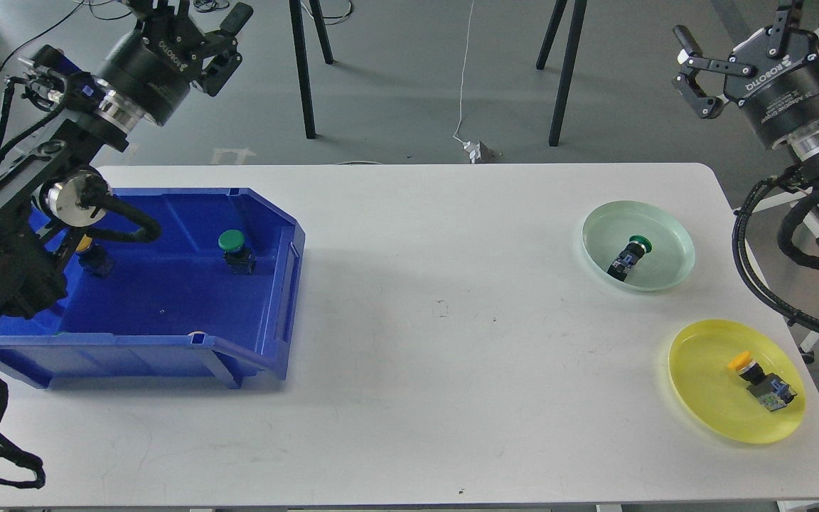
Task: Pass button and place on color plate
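Grey floor and dark stand legs fill the background beyond your white worktop (416, 299), with a thin cable trailing down to a plug behind the far edge. On the left sits the blue bin (278, 284); in it a green button (233, 245) stands upright near the right wall, and a yellow-capped button (86, 249) lies mostly hidden behind your left arm. On the right, the green plate (665, 224) already carries one green button (630, 257) lying on its side, and the yellow plate (701, 398) carries one yellow button (761, 380), also tipped over.

What could go wrong, as I judge it: the bin's high walls leave little room beside the green button, so a descent slightly off centre may knock it over or push it against the wall. The mushroom cap is round and smooth, so a pinch taken on it may slip; the squarer black body below looks the safer hold. The hand-over in mid-air is the riskiest step: if one side lets go before the other has closed, the button drops. Each plate already holds a button, so a second one set down may roll onto it or off the shallow rim.

Your left gripper (200, 32) hangs raised behind the bin, fingers spread and holding nothing. Your right gripper (694, 75) is up beyond the worktop's far right corner, fingers (704, 107) parted and empty too.
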### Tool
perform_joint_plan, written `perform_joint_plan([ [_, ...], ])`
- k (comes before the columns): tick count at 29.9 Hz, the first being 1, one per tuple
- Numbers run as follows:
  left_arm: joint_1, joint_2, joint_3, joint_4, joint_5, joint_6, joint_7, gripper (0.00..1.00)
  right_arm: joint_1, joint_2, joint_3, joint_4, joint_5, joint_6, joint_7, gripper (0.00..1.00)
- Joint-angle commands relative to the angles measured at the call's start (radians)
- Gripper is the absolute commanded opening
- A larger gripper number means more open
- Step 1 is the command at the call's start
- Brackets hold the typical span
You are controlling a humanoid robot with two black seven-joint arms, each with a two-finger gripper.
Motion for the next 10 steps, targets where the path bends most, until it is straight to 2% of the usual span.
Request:
perform_joint_plan([
  [1,0.009,0.005,-0.006,0.036,-0.035,0.000,0.000,0.87,-0.014,0.037,0.019,0.003,0.002,0.000,0.004,0.99],
  [10,0.021,0.011,-0.007,0.030,-0.045,0.000,0.000,0.87,-0.082,0.037,0.062,0.003,0.006,0.000,0.005,0.99],
])
